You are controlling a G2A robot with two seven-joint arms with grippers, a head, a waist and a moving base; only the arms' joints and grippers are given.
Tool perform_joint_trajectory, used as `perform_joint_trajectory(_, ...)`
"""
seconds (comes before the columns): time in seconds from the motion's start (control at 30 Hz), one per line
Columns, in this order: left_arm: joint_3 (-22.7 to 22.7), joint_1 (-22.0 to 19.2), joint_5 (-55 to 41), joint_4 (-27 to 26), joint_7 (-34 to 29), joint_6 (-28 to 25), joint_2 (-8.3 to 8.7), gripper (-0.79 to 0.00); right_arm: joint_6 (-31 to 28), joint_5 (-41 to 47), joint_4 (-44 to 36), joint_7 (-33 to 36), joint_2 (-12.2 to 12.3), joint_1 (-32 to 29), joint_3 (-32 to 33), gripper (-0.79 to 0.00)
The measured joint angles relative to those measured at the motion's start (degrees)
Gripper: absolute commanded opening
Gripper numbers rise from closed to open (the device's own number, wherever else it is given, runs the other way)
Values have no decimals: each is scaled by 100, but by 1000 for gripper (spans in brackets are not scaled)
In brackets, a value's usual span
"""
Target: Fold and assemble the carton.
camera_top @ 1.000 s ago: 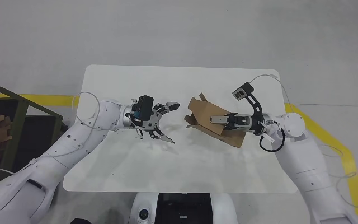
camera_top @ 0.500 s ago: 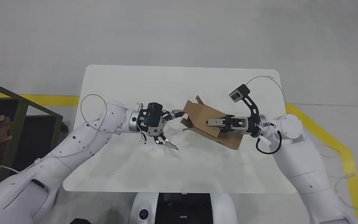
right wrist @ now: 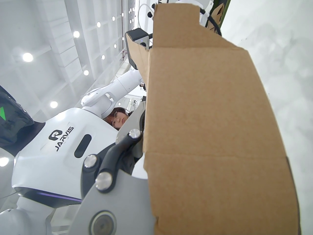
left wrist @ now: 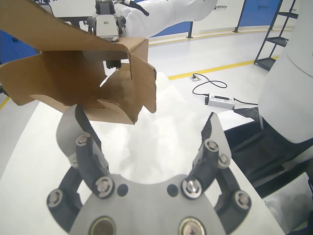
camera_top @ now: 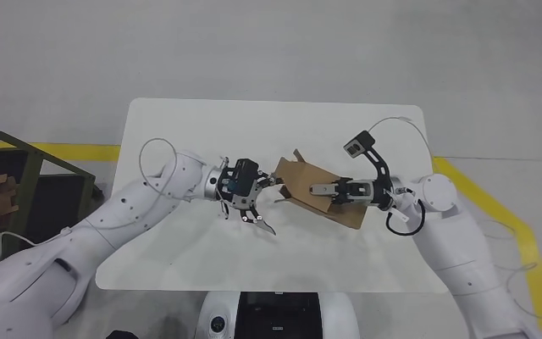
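Two grippers on one brown carton (camera_top: 298,175): from above, the right gripper (camera_top: 320,188) is clamped on its top wall, the left gripper (camera_top: 268,204) spread wide at the open end. Left wrist: flaps hang just ahead of the parted fingers (left wrist: 73,121), one tip at the lower flap. Right wrist: cardboard pinched right at the gripper, white table (right wrist: 281,37) beyond.

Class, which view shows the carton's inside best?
The left wrist view: it looks into the carton, showing inner walls and flaps. The top view shows its outside; the right wrist view, one outer panel.

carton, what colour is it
The carton is plain brown cardboard, clearest in the right wrist view.
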Motion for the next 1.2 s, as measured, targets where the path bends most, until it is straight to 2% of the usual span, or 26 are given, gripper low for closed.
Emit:
perform_joint_trajectory(0.43, 341, -303, -334, -105, 0, 0, 53, 0, 51, -124, -46, 75, -6, 61, -101, -785)
perform_joint_trajectory(1.0, 558, -433, -797, -191, 1, 0, 128, 0, 45, -122, 9, 221, -9, 125, -175, -785)
perform_joint_trajectory(1.03, 569, -443, -827, -194, 1, 0, 133, -6, 45, -133, 12, 229, -8, 128, -179, -785)
perform_joint_trajectory(1.2, 620, -471, -885, -200, 1, 0, 147, -215, 33, -136, 11, 276, -9, 134, -211, -785)
